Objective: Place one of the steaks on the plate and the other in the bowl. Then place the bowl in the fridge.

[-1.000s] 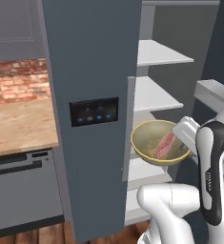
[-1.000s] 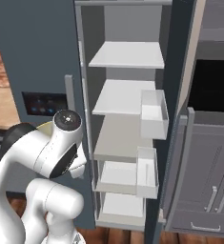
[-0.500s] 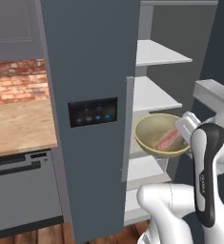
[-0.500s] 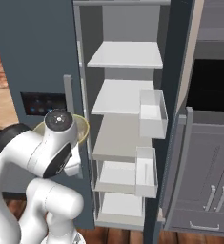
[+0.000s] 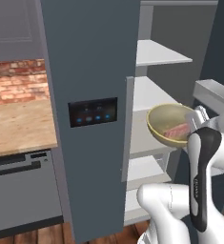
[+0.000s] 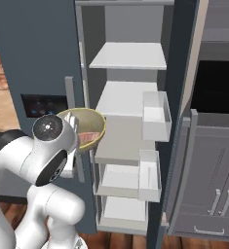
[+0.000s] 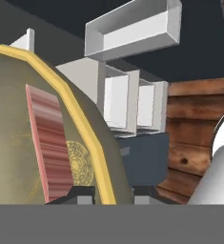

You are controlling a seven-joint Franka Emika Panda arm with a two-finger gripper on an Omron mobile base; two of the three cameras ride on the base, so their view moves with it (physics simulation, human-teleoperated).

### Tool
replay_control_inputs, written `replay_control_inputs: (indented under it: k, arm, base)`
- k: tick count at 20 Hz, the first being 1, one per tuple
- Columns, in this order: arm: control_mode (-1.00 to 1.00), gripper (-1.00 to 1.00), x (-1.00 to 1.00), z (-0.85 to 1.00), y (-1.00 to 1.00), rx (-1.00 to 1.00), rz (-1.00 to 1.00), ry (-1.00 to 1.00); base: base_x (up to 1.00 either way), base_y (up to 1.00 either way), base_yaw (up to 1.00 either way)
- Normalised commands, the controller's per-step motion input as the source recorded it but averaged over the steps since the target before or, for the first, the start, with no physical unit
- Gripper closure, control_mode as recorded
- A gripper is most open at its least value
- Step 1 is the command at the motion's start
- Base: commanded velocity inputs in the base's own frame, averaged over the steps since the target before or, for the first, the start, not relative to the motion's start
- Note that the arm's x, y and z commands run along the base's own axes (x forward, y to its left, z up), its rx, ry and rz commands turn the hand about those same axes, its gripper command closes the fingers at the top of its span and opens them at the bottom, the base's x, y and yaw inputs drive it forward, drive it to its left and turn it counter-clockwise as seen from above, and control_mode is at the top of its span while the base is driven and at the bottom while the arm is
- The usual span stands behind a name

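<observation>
My gripper [image 7: 112, 194] is shut on the rim of the olive-tan bowl [image 5: 168, 125], one fingertip inside it and one outside. The bowl [image 6: 89, 127] hangs tilted in the air in front of the open right half of the slate-blue fridge [image 5: 92, 71], level with its middle shelf [image 6: 125, 138]. One pinkish-red steak [image 5: 176, 132] lies in the bowl, and it also shows as a streaked slab [image 7: 49, 143] against the bowl's inner wall [image 7: 8, 143]. My hand [image 5: 198, 119] sits on the bowl's right side. The plate is out of view.
White shelves [image 6: 129, 54] fill the open fridge side, and the open door [image 6: 181, 73] carries white bins [image 6: 155, 111]. A wooden counter [image 5: 18, 126] over a grey dishwasher [image 5: 23, 190] lies left. Grey cabinets [image 6: 213, 185] stand right.
The bowl with the steak has risen and moved right, closer to the open fridge shelves; the arm has swung with it. The grip is unchanged.
</observation>
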Motion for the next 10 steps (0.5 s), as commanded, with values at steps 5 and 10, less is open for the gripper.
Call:
replay_control_inputs:
  k: [5, 10]
  arm:
    - [-1.0, 1.0, 0.0, 0.08, -0.44, 0.19, -0.3, 0.0]
    - [-1.0, 1.0, 0.03, 0.01, -0.18, 0.16, -0.21, 0.0]
  base:
    - [0.0, 0.0, 0.0]
    - [0.0, 0.0, 0.0]
